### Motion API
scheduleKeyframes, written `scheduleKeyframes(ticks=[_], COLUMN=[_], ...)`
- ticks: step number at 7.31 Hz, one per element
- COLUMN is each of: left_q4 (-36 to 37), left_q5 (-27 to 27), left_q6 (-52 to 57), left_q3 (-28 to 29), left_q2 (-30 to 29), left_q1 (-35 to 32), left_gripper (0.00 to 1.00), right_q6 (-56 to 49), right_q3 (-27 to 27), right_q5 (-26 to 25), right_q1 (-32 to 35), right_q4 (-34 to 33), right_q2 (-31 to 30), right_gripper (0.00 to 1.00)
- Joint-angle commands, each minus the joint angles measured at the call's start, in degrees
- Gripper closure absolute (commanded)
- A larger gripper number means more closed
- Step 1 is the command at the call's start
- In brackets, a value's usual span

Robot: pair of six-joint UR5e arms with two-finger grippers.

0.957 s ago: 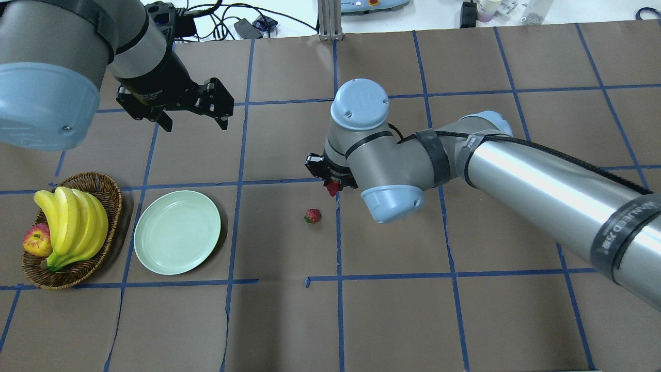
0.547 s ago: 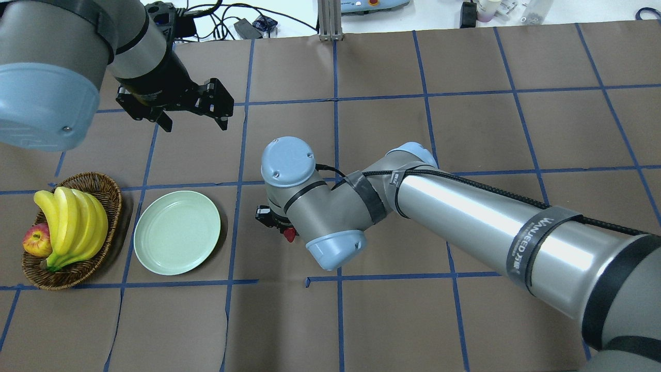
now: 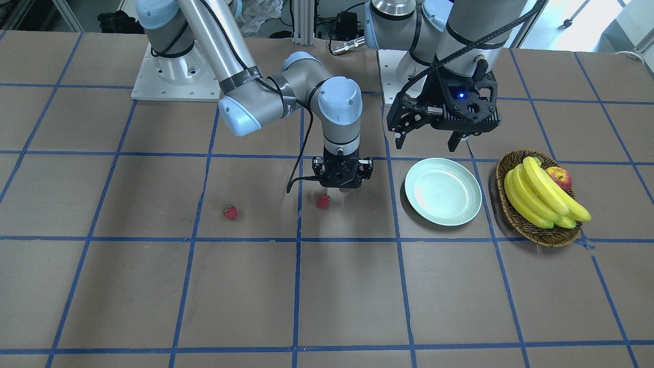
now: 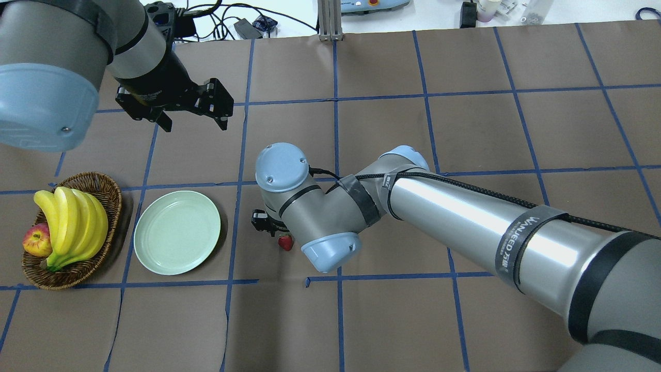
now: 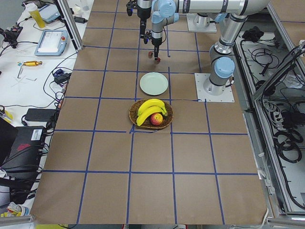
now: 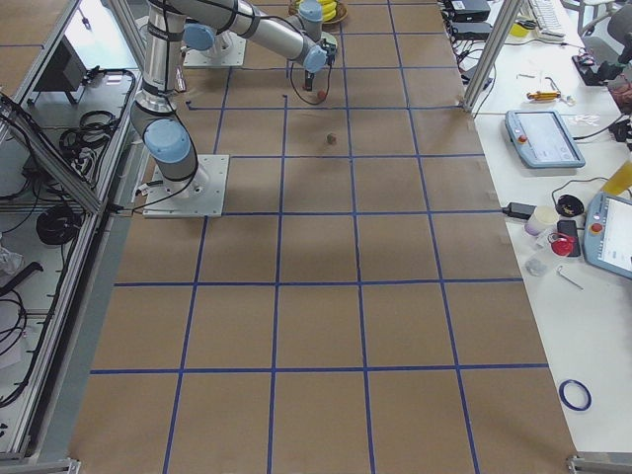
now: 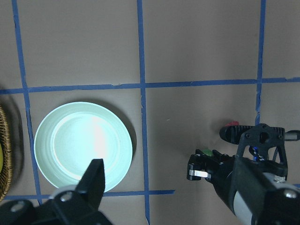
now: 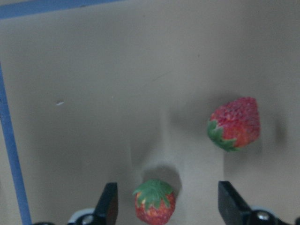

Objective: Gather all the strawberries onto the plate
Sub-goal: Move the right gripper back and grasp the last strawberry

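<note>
Three strawberries. One [image 8: 154, 202] sits between my right gripper's [image 8: 168, 206] spread fingers, touching neither; in the overhead view it [image 4: 285, 242] peeks out from under the wrist, right of the plate [image 4: 177, 232]. It rests on the table. A second strawberry [image 8: 234, 124] lies just beside it on the table, and shows in the front view [image 3: 323, 201]. The third [image 3: 230, 212] lies farther from the plate. My right gripper [image 3: 342, 186] is open. My left gripper [image 4: 195, 125] hangs open and empty beyond the mint-green plate [image 3: 443, 191].
A wicker basket [image 4: 106, 187] with bananas [image 4: 72, 222] and an apple [image 4: 36, 240] stands just left of the plate. The brown table carries a blue tape grid. Cables and gear lie past the far edge.
My right arm swung left towards the plate carrying a strawberry, covering the other two in the overhead view. Its fingers now stand apart around that strawberry. The left arm has not moved.
</note>
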Motion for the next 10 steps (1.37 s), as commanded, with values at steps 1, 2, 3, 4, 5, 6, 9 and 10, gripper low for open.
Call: scheduleKeyframes(ticks=[1, 2, 3, 4, 5, 6, 9, 10], left_q4=[0.00, 0.00, 0.00, -0.09, -0.09, -0.09, -0.09, -0.09], left_q5=[0.00, 0.00, 0.00, 0.00, 0.00, 0.00, 0.00, 0.00], left_q6=[0.00, 0.00, 0.00, 0.00, 0.00, 0.00, 0.00, -0.09], left_q3=[-0.02, 0.07, 0.07, -0.10, -0.11, -0.11, -0.19, -0.19], left_q2=[0.09, 0.09, -0.08, -0.26, -0.17, -0.26, -0.35, -0.35], left_q1=[-0.03, -0.03, -0.03, -0.03, -0.29, -0.38, -0.47, -0.38], left_gripper=[0.00, 0.00, 0.00, 0.00, 0.00, 0.00, 0.00, 0.00], right_q6=[-3.78, -7.12, -9.51, -16.06, -21.08, -25.31, -28.43, -28.34], right_q3=[0.19, 1.49, 3.68, 8.75, 11.85, 12.14, 12.40, 12.49], right_q5=[-2.52, -2.44, -2.52, -3.92, -4.37, -4.46, -6.20, -6.48], right_q1=[-6.61, -13.44, -18.82, -21.66, -22.82, -23.87, -24.94, -25.03], right_q4=[9.36, 12.47, 12.68, 11.29, 5.18, 4.08, 2.49, 2.13], right_q2=[-7.80, -10.02, -10.39, -10.48, -10.31, -10.22, -7.76, -7.67], right_gripper=[0.00, 0.00, 0.00, 0.00, 0.00, 0.00, 0.00, 0.36])
